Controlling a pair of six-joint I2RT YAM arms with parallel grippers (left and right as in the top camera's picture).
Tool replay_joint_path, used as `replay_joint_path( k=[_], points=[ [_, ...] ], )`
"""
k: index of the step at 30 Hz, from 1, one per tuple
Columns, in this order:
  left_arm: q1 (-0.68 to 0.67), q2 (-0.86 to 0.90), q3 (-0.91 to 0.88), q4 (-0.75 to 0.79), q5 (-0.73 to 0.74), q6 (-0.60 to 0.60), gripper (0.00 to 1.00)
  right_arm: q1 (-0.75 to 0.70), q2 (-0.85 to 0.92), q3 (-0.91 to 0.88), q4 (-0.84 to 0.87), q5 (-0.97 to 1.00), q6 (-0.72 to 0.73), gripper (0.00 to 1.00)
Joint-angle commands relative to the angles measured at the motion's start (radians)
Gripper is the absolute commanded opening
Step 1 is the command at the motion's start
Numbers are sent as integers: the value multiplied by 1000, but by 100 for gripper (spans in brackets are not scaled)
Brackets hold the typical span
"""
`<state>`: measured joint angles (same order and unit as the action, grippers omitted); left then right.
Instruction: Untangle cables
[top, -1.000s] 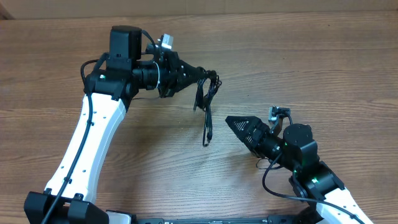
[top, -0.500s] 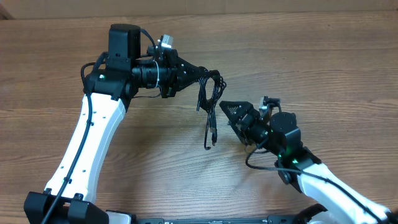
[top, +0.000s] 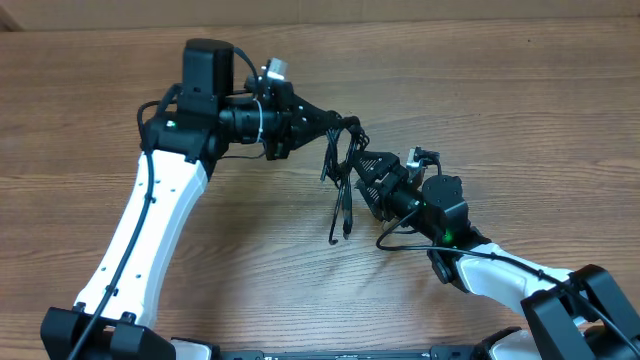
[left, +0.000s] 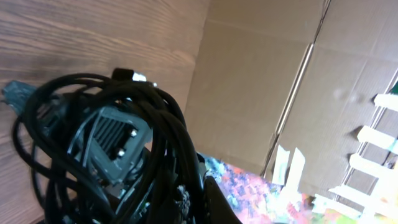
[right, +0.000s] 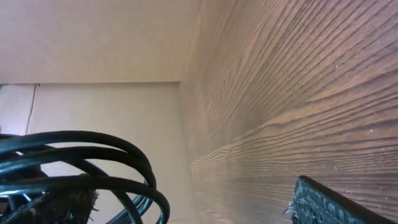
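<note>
Seen from above, the left pincer (top: 325, 120) is clamped shut on one tangled bundle of black cables (top: 343, 190), held over the tabletop (top: 520, 90). Loose strands trail from that grip toward the robot's side, their long axis running roughly front to back. The right pincer (top: 362, 172), jaws spread wide and holding nothing, sits just beside those strands on their right and points at them. It is the nearer free one. There are two arms and one bundle; the separate cords are too tangled to count.
</note>
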<state>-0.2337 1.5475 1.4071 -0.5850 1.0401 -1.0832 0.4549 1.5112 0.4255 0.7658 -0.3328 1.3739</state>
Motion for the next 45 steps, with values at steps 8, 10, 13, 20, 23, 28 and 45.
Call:
replay_joint_path(
  k=[8, 10, 13, 20, 23, 28, 45],
  points=[
    [-56, -29, 26, 351, 87, -252, 5, 129, 3, 123, -199, 222, -126, 96],
    [-55, -29, 26, 420, 86, -284, 4, 130, 3, 124, -200, 237, -142, 94],
    [-39, -29, 26, 475, 87, -313, 4, 126, 3, 124, -249, 240, -243, 83],
    [2, -29, 26, 483, 53, -299, 4, 100, 2, 124, -538, 294, -309, 80],
    [3, -29, 26, 474, -10, -243, 4, 69, -9, 124, -570, 225, -309, 81],
    [2, -29, 26, 324, -146, -155, 4, 12, -55, 124, -620, 165, -310, 80],
    [-29, -29, 26, -319, -688, -566, 4, -48, -182, 125, -649, -217, 32, 100]
  ],
)
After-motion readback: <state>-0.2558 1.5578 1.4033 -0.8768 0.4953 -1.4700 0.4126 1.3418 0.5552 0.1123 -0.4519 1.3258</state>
